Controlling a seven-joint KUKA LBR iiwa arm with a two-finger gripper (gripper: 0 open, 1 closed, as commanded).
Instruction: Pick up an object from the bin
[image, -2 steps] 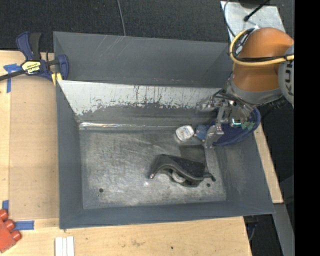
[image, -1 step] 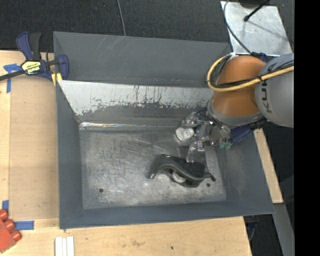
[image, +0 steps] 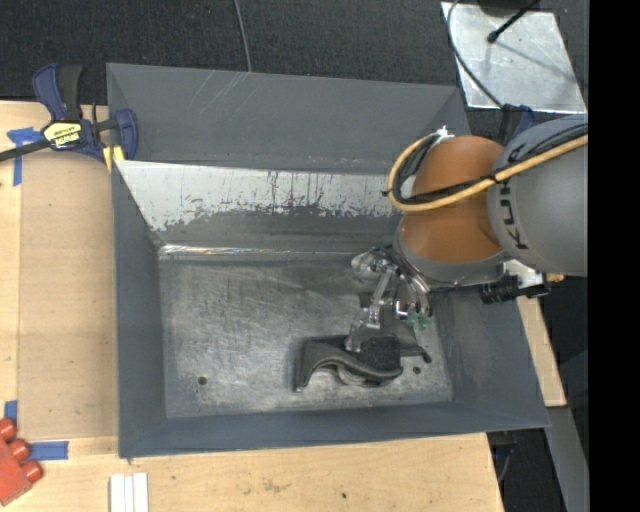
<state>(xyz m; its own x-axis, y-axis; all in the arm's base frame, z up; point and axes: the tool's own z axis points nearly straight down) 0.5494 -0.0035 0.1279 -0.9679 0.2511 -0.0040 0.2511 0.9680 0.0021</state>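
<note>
the grey metal bin has sloped walls and a flat, scuffed floor. on the left half of the floor lies a single small dark speck, near the front wall and well apart from everything else. the back wall carries a band of dark streaks along its lower part. right of the floor's centre, near the front wall, lies the one sizeable thing in the bin: a black, curved, flat-lying object with a hooked left end and a broader, blockier right end. the end effector is down on the right end of this black object, with its metal-coloured mechanism rising from there up and to the right. its tip meets the dark surface of the object, and it cannot be told whether the end effector is apart, together or clamped on the object, as the tip blends into the black shape below it. above it sits the rounded orange cover of the wrist, with a yellow cable looped around its left side and running on to the right. the silver-grey arm enters over the bin's right wall.
</note>
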